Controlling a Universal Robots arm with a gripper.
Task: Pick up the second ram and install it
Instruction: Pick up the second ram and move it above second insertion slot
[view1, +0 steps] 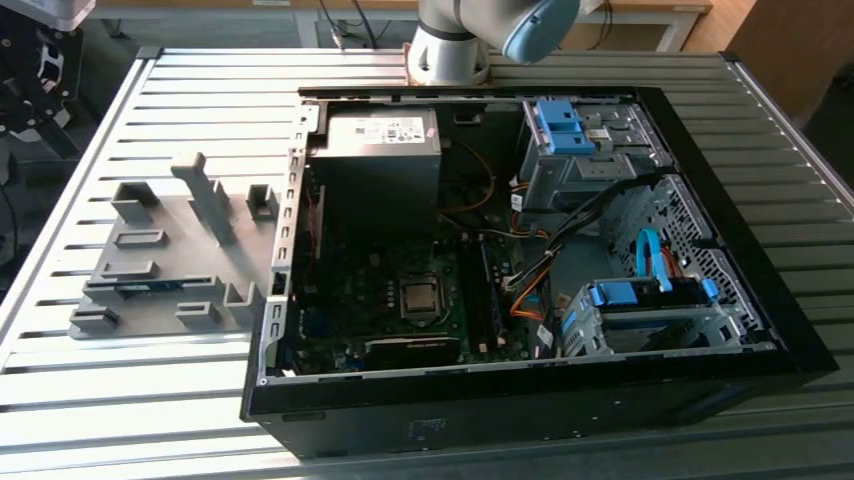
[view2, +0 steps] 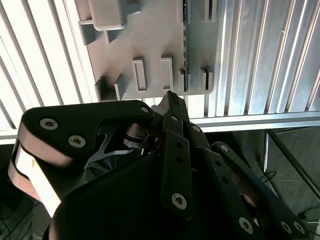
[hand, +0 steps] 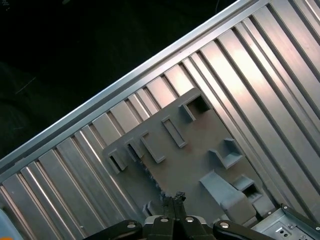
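The pincer (view2: 172, 98) is seen with its fingertips pressed together and nothing held. The second ram (view1: 134, 288) is stood on edge in the grey holder (view1: 174, 252). In the second wrist view it is found just beyond the tips, slightly off their line. If the pincer is lowered like this, the stick's edge or a slot wall would probably be struck, and the stick tilted or jammed.

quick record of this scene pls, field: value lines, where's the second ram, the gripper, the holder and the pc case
second ram: in a slot of the grey holder, not gripped
gripper: shut, empty, above the holder
grey holder: on the slatted table, at the exterior view's left of the computer case
computer case: open, motherboard exposed
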